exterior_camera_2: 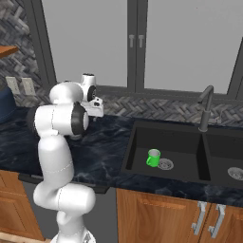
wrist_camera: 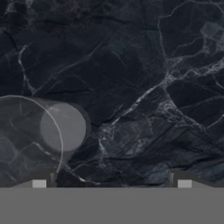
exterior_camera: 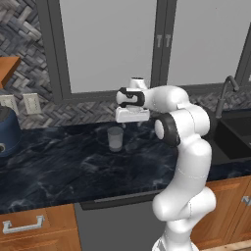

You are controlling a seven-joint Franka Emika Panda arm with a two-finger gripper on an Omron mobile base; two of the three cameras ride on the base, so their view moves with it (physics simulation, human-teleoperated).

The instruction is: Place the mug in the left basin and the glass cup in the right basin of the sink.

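Above the dark marble counter (exterior_camera: 59, 162), the white arm folds over at its elbow and carries the tool (exterior_camera: 131, 123) out level, pointing straight down, its hand well clear of the stone. Its jaws stand spread wide, with nothing between them; in the hand view the two dark fingertips (wrist_camera: 39, 181) sit far apart at the bottom edge.

Just below the tool and a little off to one side stands the glass cup (exterior_camera: 115, 138), upright on the counter and apart from the fingers. From the hand camera the cup (wrist_camera: 43, 131) lies toward the left fingertip rather than centred in the gap, seen from above with its round rim and pale base.

Farther off to the arm's right is the black sink (exterior_camera_2: 137, 127). The green mug (exterior_camera_2: 153, 158) sits upright in the left basin (exterior_camera_2: 180, 142), beside the round drain. The right basin (exterior_camera_2: 223, 152) lies beyond the divider, farthest from the tool.
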